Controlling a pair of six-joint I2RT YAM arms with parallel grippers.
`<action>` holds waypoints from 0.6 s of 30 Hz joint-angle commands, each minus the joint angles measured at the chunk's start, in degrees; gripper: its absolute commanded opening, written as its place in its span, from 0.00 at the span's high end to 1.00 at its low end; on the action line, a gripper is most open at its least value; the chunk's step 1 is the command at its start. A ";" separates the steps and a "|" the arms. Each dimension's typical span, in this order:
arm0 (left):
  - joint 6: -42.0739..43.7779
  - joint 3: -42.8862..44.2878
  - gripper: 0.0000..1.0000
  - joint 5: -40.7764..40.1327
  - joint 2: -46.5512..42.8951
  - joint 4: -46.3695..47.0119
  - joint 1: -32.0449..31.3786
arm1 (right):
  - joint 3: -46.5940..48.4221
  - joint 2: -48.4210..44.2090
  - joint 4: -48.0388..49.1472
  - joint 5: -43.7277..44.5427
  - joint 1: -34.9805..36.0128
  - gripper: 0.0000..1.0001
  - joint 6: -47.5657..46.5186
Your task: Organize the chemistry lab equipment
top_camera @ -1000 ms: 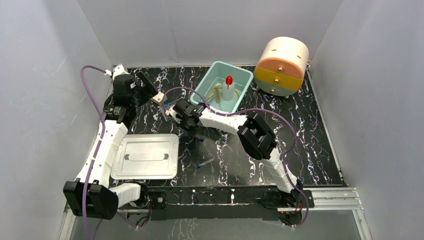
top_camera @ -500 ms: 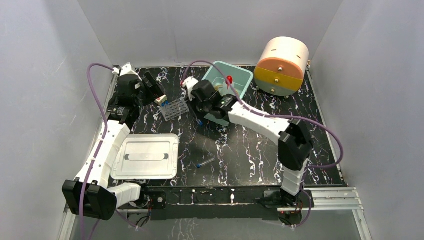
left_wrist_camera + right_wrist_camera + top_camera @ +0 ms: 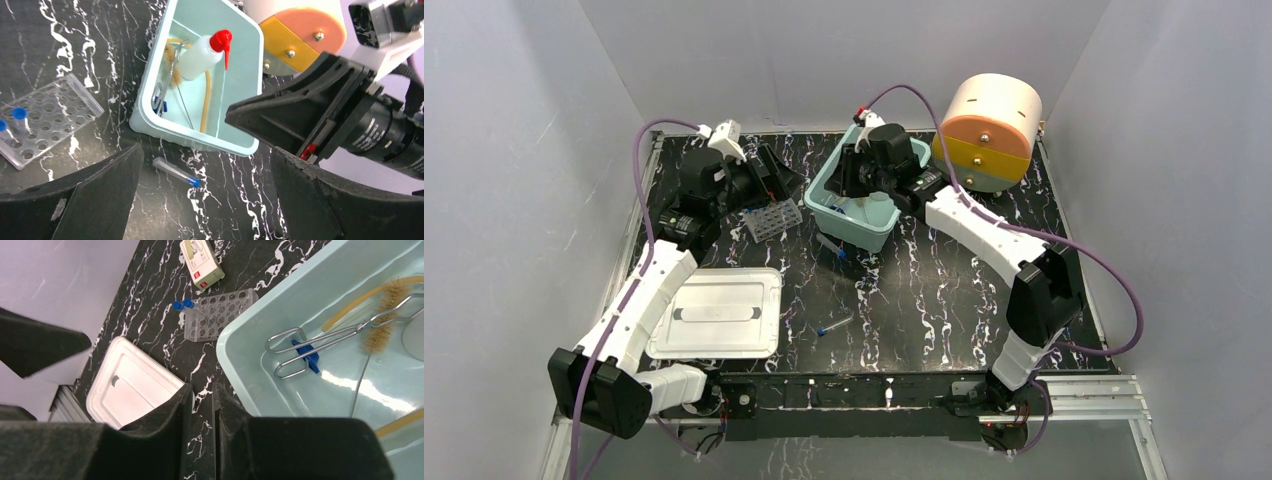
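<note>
**R arm swings off the rack to the bin; L jaws spread wide**

Right gripper (image 3: 202, 387) was low at table centre by the grey tube rack (image 3: 772, 218) a sec ago. It's now up over the teal bin (image 3: 854, 237). Fingers nearly together w/ a thin gap, nothing seen in it.

Left gripper (image 3: 206, 150) has swung in from the far left corner to hang by the rack. Jaws are wider than before, fully apart, empty.

Rack is now uncovered, w/ two blue-capped tubes (image 3: 182, 305) in its corner holes.

Wash bottle (image 3: 197, 52), tongs (image 3: 330, 337) and rubber tubing (image 3: 206, 105) all lie in the bin.

Still loose: one tube (image 3: 176, 171) just beside the bin's front wall, another (image 3: 834, 325) mid-table.

Prob. a tube drop-off just finished. Next pick is likely the tube by the bin.
</note>
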 commanded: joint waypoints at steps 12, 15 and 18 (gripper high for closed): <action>-0.21 1.04 0.03 -20.10 0.43 -9.82 -1.16 | -7.59 -7.46 -4.34 11.09 9.63 0.56 -13.67; -0.46 1.04 0.02 -21.40 1.34 -10.66 -1.11 | -11.11 -9.62 -5.80 11.90 11.21 0.49 -17.74; -1.06 2.25 0.02 -24.44 2.46 -12.32 -1.10 | -13.38 -9.29 -8.55 13.83 13.48 0.43 -23.26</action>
